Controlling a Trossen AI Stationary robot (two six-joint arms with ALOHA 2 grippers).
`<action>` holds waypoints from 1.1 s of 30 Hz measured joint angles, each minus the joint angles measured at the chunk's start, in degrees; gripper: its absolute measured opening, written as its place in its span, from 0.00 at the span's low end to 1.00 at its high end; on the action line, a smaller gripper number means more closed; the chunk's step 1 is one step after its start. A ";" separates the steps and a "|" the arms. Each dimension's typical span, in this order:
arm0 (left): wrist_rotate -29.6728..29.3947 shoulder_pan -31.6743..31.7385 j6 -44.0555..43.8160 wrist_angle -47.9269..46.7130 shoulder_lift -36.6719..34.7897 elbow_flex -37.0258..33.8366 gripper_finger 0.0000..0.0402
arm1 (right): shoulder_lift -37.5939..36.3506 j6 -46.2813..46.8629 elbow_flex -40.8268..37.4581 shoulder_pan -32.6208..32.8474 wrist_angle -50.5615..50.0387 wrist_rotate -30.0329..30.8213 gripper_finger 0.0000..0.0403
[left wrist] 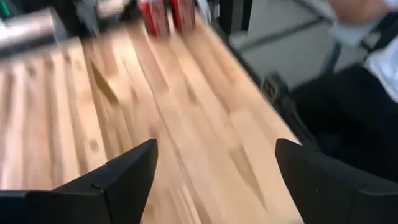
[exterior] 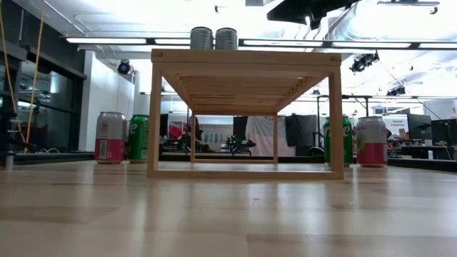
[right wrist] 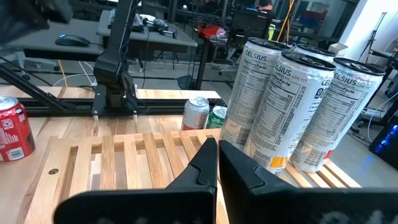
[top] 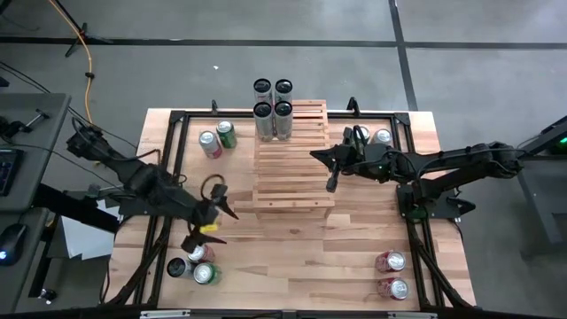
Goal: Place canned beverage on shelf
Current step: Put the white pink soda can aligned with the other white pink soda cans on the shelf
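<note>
Leftmost, near the table's point(top: 292, 257) left edge toward the front: left gripper point(top: 215, 210), fingers spread wide with nothing between them (only bare tabletop seen past them in its wrist view). Just in front of it, at the front left corner: small cluster of cans point(top: 197, 264), one red-and-white, one dark-topped, one green. Farther back on the left side: pink can point(top: 209, 143) and green can point(top: 227, 134), side by side, just beside the shelf's left end.

Centre of the table, toward the back edge: shelf point(top: 292, 168), pale slatted wood with one flat top on legs. On its flat top, at the back: four tall silver cans point(top: 273, 108) in a tight square, upright, touching or nearly so.

Right of the shelf's middle slats: right gripper point(top: 335, 175), fingers pressed together, empty, pointed at the slats and at the tall cans beyond. Behind its arm, near the back right corner: another can or two point(top: 383, 136), partly hidden. At the front right corner: two red-and-white cans point(top: 392, 275), one behind the other, well apart from everything else.
</note>
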 joint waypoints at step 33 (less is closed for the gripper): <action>15.83 -22.93 -86.78 -44.58 25.39 19.43 0.80 | 0.00 0.15 0.00 -0.07 -0.31 0.02 0.00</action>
